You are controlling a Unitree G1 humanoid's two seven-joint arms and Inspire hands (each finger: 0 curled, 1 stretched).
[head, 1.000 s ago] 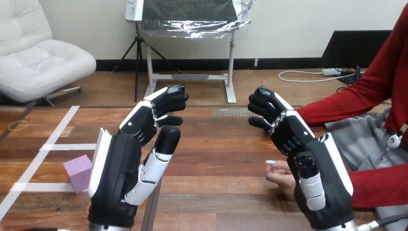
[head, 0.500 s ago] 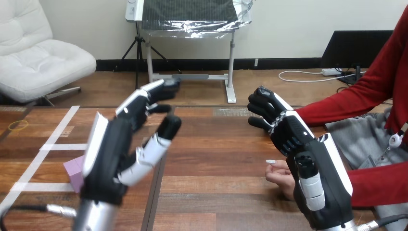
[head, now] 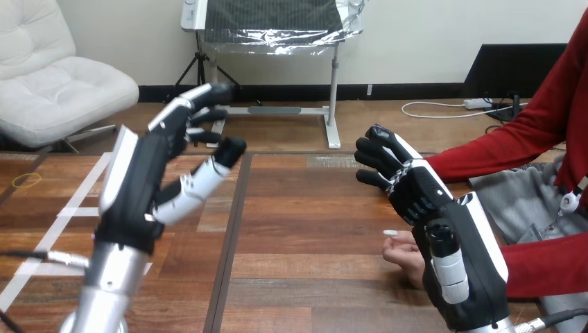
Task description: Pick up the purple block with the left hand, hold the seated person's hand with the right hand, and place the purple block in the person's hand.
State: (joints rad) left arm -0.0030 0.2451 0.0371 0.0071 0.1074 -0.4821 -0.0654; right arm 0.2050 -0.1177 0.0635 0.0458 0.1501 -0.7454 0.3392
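Your left hand [head: 135,184] is hovering over the left side of the table [head: 312,208], fingers loosely spread and gripping nothing. The purple block [head: 93,237] is lying below it by the wrist, showing as only a sliver, so you're needing to reach down and back. Your right hand [head: 444,229] is hanging relaxed, half open and empty, just beside the person's hand [head: 401,253].

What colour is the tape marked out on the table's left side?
White. The head view shows the tape strips best, against the dark wooden table.
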